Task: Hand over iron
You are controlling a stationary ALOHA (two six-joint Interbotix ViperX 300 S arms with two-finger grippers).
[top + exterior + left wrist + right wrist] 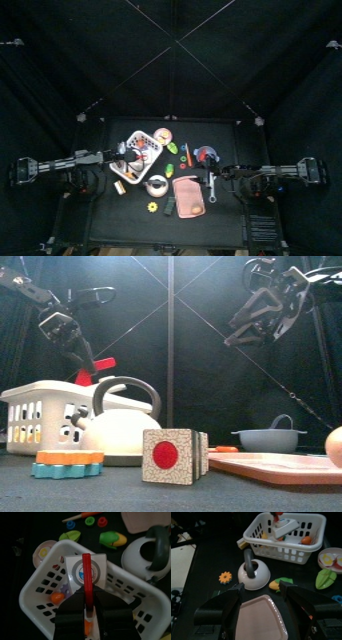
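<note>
Above the white plastic basket [40,597], the left gripper [85,609] clamps the toy iron's red handle [86,574]; the wide-open right gripper [260,592] waits well right.

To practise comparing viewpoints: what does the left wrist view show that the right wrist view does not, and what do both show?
Only left wrist: a small green ring. Only right wrist: the open right tool above a pink board, and an orange cog toy. Both: the iron with its red handle, white basket, kettle.
</note>
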